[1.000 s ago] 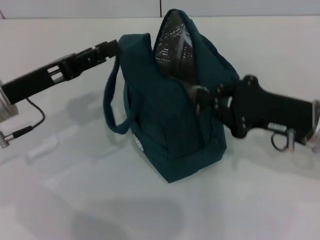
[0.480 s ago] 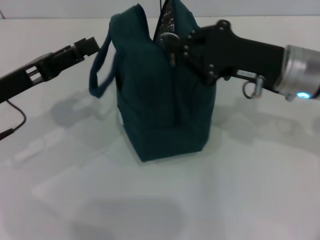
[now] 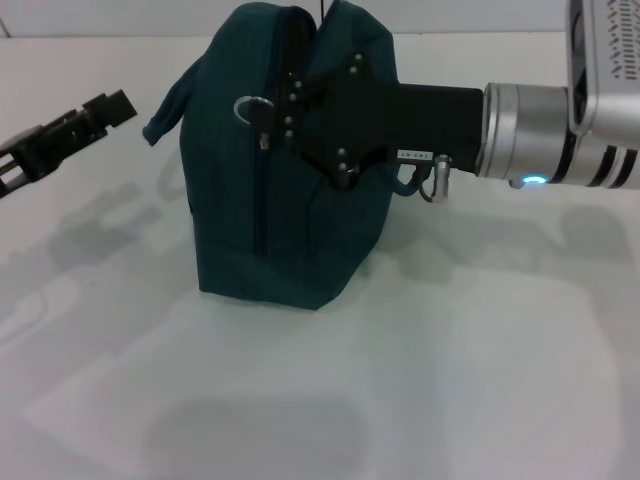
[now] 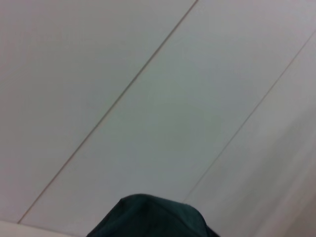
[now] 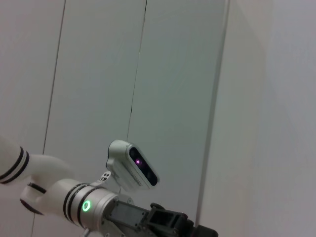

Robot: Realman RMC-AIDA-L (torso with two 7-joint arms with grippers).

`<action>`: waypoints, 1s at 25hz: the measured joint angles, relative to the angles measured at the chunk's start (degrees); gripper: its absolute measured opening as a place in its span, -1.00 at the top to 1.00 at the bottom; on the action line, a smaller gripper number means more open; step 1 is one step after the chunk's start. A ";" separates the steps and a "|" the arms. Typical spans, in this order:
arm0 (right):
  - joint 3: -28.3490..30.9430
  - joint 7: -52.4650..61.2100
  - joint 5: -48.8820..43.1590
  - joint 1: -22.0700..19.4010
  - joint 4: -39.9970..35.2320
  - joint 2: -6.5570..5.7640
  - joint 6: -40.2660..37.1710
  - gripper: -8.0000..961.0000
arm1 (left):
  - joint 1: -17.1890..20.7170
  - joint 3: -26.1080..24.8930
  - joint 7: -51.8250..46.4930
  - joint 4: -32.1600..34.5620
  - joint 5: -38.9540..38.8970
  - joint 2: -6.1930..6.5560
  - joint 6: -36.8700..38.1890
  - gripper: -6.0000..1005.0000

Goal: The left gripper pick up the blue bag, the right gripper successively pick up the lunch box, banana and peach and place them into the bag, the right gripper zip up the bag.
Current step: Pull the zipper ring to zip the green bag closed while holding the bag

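Note:
The blue bag [image 3: 270, 220] stands upright on the white table, its top still partly open with no lining showing. My right gripper [image 3: 278, 112] reaches in from the right across the bag's upper part and is shut on the zipper pull, whose silver ring [image 3: 250, 108] shows just past the fingertips. My left gripper [image 3: 112, 106] hangs at the far left, a small gap away from the bag's loop handle [image 3: 165, 115]. A corner of teal fabric [image 4: 148, 217] shows in the left wrist view. The lunch box, banana and peach are hidden.
The white table [image 3: 420, 380] spreads around the bag. A cable loop [image 3: 425, 185] hangs under the right wrist. The right wrist view shows a paneled wall and the left arm [image 5: 89, 205] with its camera [image 5: 133, 165].
My right gripper has dragged the zipper pull leftward along the top; the mouth is still partly open, its foil lining now out of view. The bag shifted left and turned. My left gripper drew back off the bag.

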 joint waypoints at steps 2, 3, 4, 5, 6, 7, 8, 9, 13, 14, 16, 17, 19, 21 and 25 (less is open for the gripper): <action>-0.51 -0.05 0.13 0.18 -0.10 0.00 0.62 0.93 | 0.10 0.19 0.01 0.19 0.94 0.02 0.02 -0.74; -0.59 -0.06 0.14 0.40 -0.10 0.00 0.72 0.93 | 0.12 0.21 0.01 0.35 1.56 0.02 0.02 -0.74; -0.71 -0.08 0.15 0.73 0.00 0.00 0.82 0.93 | 0.13 0.23 0.01 0.69 2.65 -0.02 0.02 -0.74; -0.83 -0.09 0.15 1.12 0.11 0.00 0.87 0.93 | 0.11 0.26 -0.04 0.96 3.51 -0.13 0.02 -0.74; -0.93 -0.09 0.15 1.44 0.16 0.00 0.89 0.93 | -0.04 0.28 -0.13 1.20 4.45 -0.25 0.02 -0.74; -1.02 -0.10 0.15 1.67 0.18 0.00 0.91 0.93 | -0.30 0.34 -0.25 1.37 5.49 -0.42 0.04 -0.74; -1.17 -0.10 0.16 1.87 0.17 0.00 0.97 0.93 | -0.92 0.38 -0.53 1.53 7.08 -0.64 0.07 -0.74; -1.30 -0.11 0.17 2.00 0.09 0.00 1.11 0.93 | -0.92 0.38 -0.53 1.53 7.08 -0.64 0.07 -0.74; -1.56 -0.12 0.19 2.13 -0.12 0.00 1.84 0.92 | -2.64 0.41 -0.74 1.53 9.73 -1.27 0.01 -0.74; -1.58 -0.13 0.19 2.14 -0.13 0.00 1.89 0.92 | -3.07 0.39 -0.74 1.49 10.07 -1.40 -0.09 -0.74; -1.62 -0.13 0.21 2.15 -0.13 0.00 1.94 0.92 | -3.43 0.34 -0.74 1.44 10.15 -1.46 -0.43 -0.74; -1.64 -0.14 0.21 2.15 -0.13 0.00 1.95 0.92 | -3.56 0.33 -0.74 1.44 10.15 -1.47 -0.80 -0.74; -1.65 -0.15 0.21 2.17 -0.13 0.00 1.96 0.92 | -3.75 0.41 -0.77 1.44 10.18 -1.48 -1.52 -0.74; -1.66 -0.15 0.21 2.18 -0.13 0.00 1.96 0.92 | -3.93 0.45 -0.80 1.28 10.25 -1.49 -2.05 -0.73; -1.66 -0.16 0.21 2.19 -0.13 0.00 1.95 0.92 | -4.05 0.44 -0.79 1.29 10.78 -1.52 -2.31 -0.71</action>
